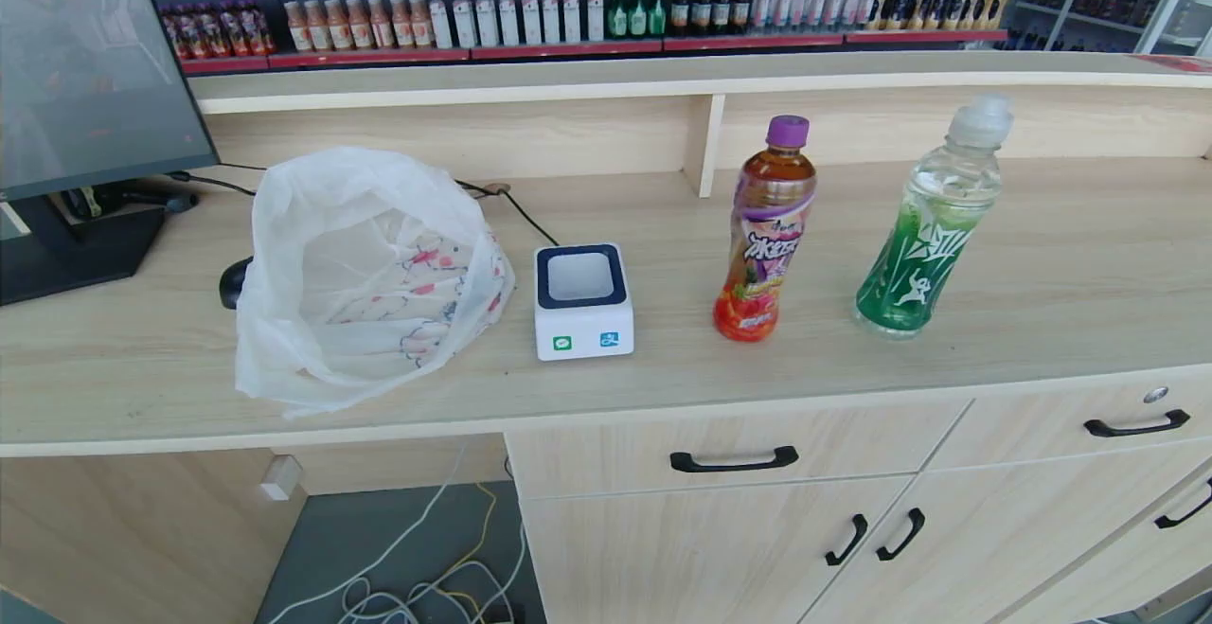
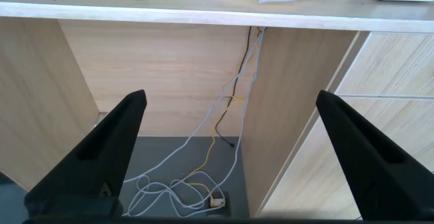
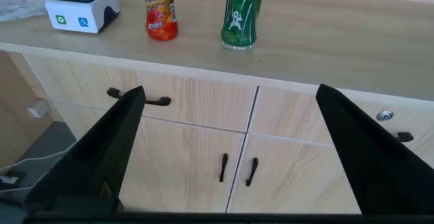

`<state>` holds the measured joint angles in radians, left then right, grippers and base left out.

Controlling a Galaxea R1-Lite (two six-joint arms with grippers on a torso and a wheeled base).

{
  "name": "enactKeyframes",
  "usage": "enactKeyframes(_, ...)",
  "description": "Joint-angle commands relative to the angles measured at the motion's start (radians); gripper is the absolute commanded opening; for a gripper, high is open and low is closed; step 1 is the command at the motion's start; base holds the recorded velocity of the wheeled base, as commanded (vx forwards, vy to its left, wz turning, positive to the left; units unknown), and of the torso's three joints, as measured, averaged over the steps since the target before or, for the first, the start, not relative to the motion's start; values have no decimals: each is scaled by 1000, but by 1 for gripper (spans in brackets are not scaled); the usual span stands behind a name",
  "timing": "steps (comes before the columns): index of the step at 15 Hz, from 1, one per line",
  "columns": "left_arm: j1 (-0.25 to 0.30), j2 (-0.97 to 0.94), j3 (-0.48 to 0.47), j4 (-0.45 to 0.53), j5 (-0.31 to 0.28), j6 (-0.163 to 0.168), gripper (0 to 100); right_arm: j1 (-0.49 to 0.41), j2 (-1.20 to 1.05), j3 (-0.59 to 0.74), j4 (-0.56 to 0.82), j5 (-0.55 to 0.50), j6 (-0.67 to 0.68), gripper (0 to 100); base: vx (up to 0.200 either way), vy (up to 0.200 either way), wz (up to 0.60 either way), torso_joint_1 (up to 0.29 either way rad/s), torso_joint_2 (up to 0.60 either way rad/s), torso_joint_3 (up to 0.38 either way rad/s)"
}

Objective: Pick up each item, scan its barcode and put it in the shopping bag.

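Item 1: shopping bag (image 1: 365, 274), thin translucent white plastic, crumpled, mouth open; pink and red print shows through its wall. Stands on the left part of the light wood-grain counter (image 1: 1042, 264).

Item 2: barcode scanner (image 1: 581, 300), small white plastic cube with a dark blue frame around a pale top window. Two small square icons on its front, one green, one blue. Just beside the bag, on its right.

Item 3: amber drink bottle (image 1: 765, 226), waisted clear plastic, purple screw cap, wrap label in purple, pink and red with white characters. Upright, right of the scanner.

Item 4: clear bottle (image 1: 928, 226), frosted cap, green label with white brush-style graphics. Upright, near Item 3, farther right.

Item 5: left gripper (image 2: 230, 102), black fingers spread wide, holding nothing, below the counter edge before loose cables (image 2: 203, 163).

Item 6: right gripper (image 3: 230, 95), fingers likewise spread and empty, facing wood-grain drawers with black handles (image 3: 237, 168).

Item 7: dark monitor (image 1: 85, 65), far left.
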<state>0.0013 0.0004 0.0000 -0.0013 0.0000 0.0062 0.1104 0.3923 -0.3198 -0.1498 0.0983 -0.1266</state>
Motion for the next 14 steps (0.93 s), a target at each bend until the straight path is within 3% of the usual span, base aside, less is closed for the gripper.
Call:
enactKeyframes(1, 0, 0, 0, 0, 2, 0, 100, 14, 183, 2, -131, 3, -38, 100, 0, 0, 0, 0, 0, 0)
enactKeyframes(2, 0, 0, 0, 0, 0, 0, 100, 15, 289, 1, -281, 3, -73, 100, 0, 0, 0, 0, 0, 0)
enactKeyframes(4, 0, 0, 0, 0, 2, 0, 100, 64, 398, 2, -427, 4, -91, 100, 0, 0, 0, 0, 0, 0)
enactKeyframes(14, 0, 0, 0, 0, 2, 0, 100, 160, 692, -220, -574, 3, -140, 100, 0, 0, 0, 0, 0, 0)
